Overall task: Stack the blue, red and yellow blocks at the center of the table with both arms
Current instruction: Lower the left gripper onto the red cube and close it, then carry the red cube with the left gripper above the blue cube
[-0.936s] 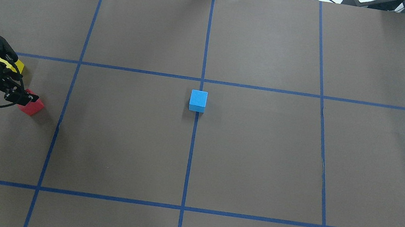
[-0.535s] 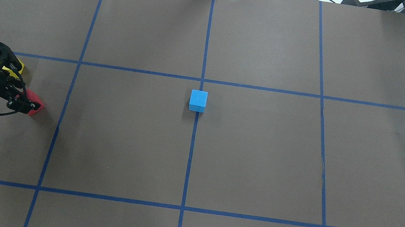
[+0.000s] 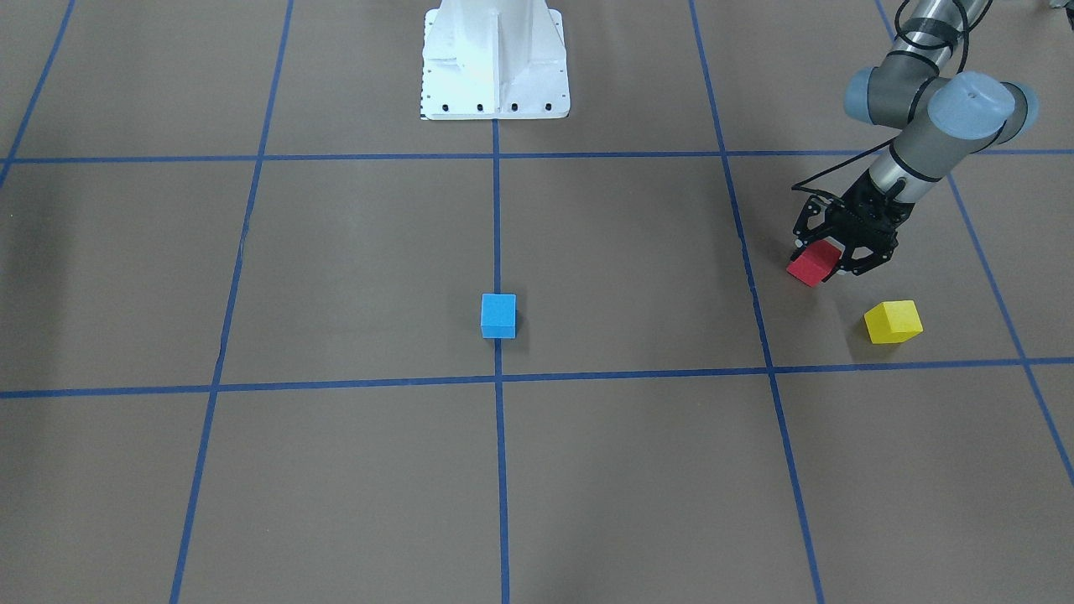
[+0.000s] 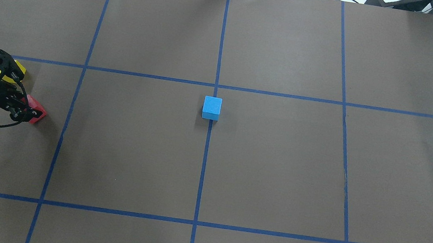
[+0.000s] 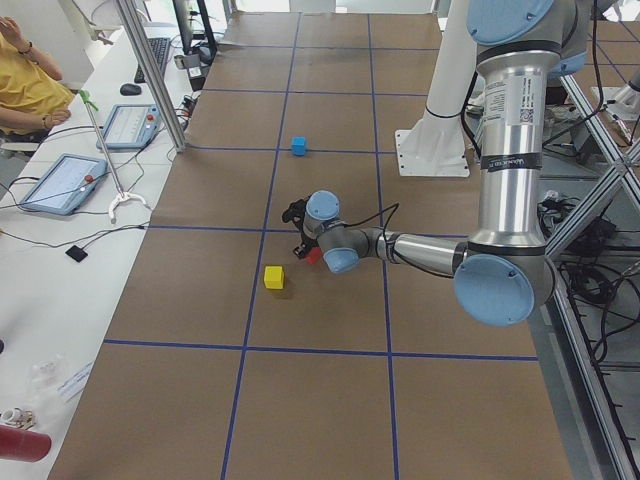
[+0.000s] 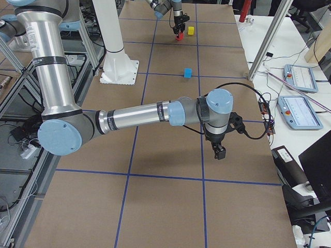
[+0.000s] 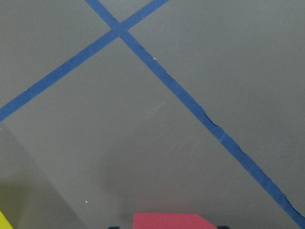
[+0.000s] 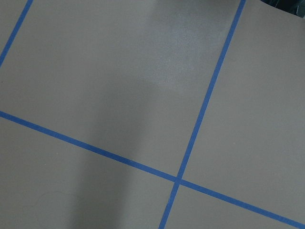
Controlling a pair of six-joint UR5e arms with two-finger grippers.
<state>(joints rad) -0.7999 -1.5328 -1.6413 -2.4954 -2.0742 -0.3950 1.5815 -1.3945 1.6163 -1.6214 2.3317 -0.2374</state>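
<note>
Red block (image 3: 810, 267) sits between the fingers of my left hand (image 3: 824, 260), bound for the blue block (image 3: 498, 315) at tabletop (image 3: 638, 277) centre; whether they pinch it yet, I cannot tell.

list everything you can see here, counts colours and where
blue block: 1, blue, table centre, on a tape line
red block: 1, red, robot's left side, under the left gripper
yellow block: 1, yellow, near the red block, apart from it
table: 1, brown, blue tape grid
base: 1, white, robot's edge of the table
tablets: 2, grey, side bench
person: 1, yellow shirt, at the bench
left gripper: 1, black, around the red block, grip unclear
right gripper: 1, black, over bare table, state unclear
</note>
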